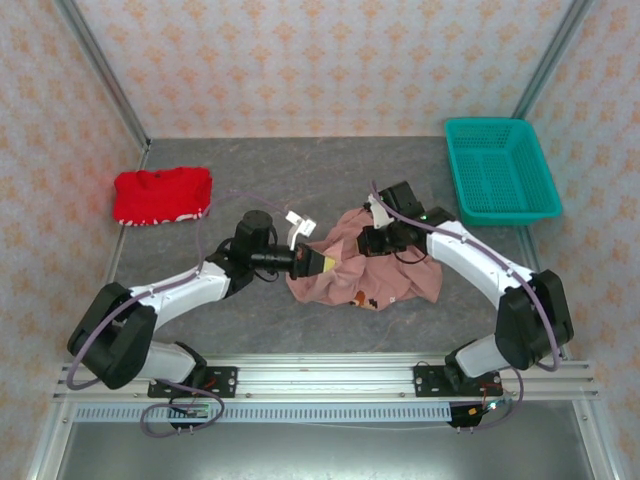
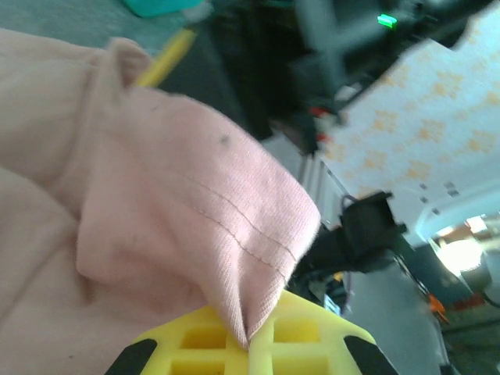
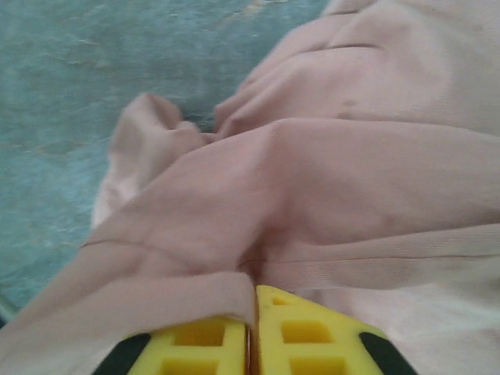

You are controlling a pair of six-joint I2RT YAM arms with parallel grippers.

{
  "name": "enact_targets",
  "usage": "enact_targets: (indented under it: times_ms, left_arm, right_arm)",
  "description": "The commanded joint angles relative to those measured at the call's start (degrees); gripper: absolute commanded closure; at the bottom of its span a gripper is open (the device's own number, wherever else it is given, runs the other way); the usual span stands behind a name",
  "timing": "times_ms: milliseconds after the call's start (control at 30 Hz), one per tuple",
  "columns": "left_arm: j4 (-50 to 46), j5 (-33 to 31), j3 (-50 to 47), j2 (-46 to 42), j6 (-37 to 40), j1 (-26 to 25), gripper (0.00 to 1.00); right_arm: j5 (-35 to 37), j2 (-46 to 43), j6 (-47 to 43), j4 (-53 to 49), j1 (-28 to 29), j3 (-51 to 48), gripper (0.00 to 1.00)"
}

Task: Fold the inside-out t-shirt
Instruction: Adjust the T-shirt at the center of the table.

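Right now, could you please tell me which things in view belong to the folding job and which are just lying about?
Part of the job:
pink t-shirt, bunched in the middle
left pincer, shut on its stitched hem
right pincer, shut on a fold of it

Just lying about:
red garment, far left corner
teal basket, far right corner

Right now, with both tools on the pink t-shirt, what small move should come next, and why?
Probably let go with the right tool and bring it to the left tool's tips to take the cloth there. The left tool and the right tool each pinch fabric of the t-shirt, which lies crumpled and needs spreading.
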Motion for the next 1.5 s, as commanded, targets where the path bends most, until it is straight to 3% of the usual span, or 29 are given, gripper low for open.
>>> enact_targets:
  times_ms: [0, 133, 300, 500, 733, 1000, 1200, 1367, 1400, 1467]
  left_arm:
    - [-3.5, 2.5, 1.3, -3.6, 4.3, -0.8, 1.0]
    - [-3.3, 0.6, 1.2, -3.2, 4.0, -0.4, 1.0]
    - [-1.1, -0.3, 1.7, -1.6, 0.8, 0.1, 1.0]
    - [-1.3, -1.1, 1.8, -2.5, -0.1, 0.3, 1.0]
    - [-4.1, -1.2, 2.2, -3.6, 1.3, 0.3, 1.0]
    - [-4.3, -1.5, 2.2, -3.8, 1.5, 0.4, 1.0]
    - [-4.4, -2.0, 2.2, -3.7, 1.6, 0.4, 1.0]
    - [-6.1, -3.6, 2.4, -4.2, 2.5, 0.6, 1.0]
    - [-7.5, -4.4, 2.6, -4.4, 3.3, 0.7, 0.96]
    - [-10.0, -5.9, 3.1, -4.7, 5.3, 0.8, 0.8]
  right_arm:
    - [8.4, -1.0, -0.6, -4.1, -0.2, 0.9, 0.81]
    - [-0.1, -10.7, -4.6, 2.3, 0.2, -5.0, 0.67]
    - [-12.2, -22.0, -8.7, 13.1, 3.4, -12.9, 0.62]
    - [-22.6, -22.2, -9.6, 23.3, 5.8, -18.2, 0.61]
    - [-26.0, -18.4, -10.4, 29.6, 5.8, -19.1, 0.59]
    - [-26.3, -16.8, -11.4, 29.4, 5.8, -18.9, 0.66]
    - [-26.1, -17.2, -11.2, 29.0, 5.9, -19.0, 0.96]
    - [-23.0, -19.9, -10.1, 25.3, 5.8, -18.6, 1.0]
    - [-22.1, -20.3, -9.5, 23.7, 5.8, -17.9, 1.0]
    - [-21.7, -20.4, -8.2, 20.4, 5.9, -16.3, 1.0]
